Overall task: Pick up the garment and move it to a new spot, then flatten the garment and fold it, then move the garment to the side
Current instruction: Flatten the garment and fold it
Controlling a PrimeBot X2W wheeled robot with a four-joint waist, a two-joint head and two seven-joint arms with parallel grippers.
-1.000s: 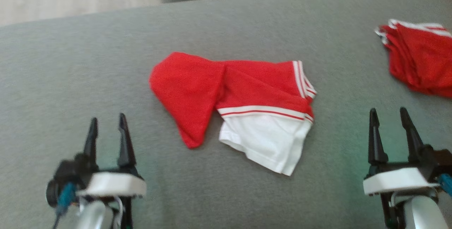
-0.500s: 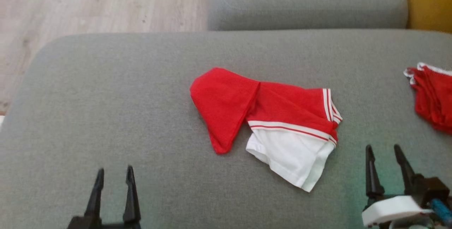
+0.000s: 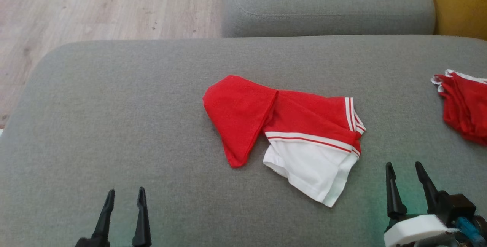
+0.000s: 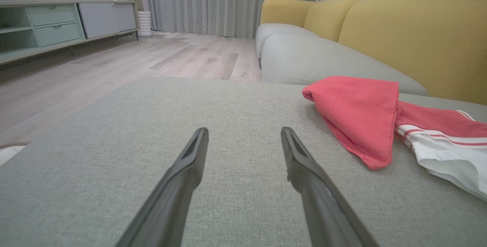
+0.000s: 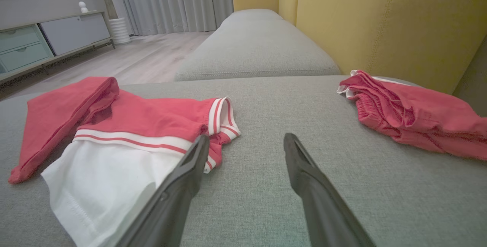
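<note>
While the head view is re-aiming, the garment (image 3: 283, 133) is staying put, crumpled on the cushion (image 3: 114, 106) | left gripper (image 3: 126, 190) is hanging spread, empty, garment at 1 o'clock | right gripper (image 3: 403, 164) likewise, garment at 11 o'clock | pickup is still waiting.

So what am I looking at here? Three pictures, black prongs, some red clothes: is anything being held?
It is a two-armed robot facing a grey sofa cushion. The top-down picture comes from a camera on its head. The black prongs at its bottom are the robot's pincers, the left gripper and the right gripper. The other two pictures come from a camera on each wrist, looking along that pincer's own fingers. On the cushion lies a crumpled red and white garment, ahead of and between the grippers. A second red garment lies off to the robot's right. Both grippers are open and hold nothing.
</note>
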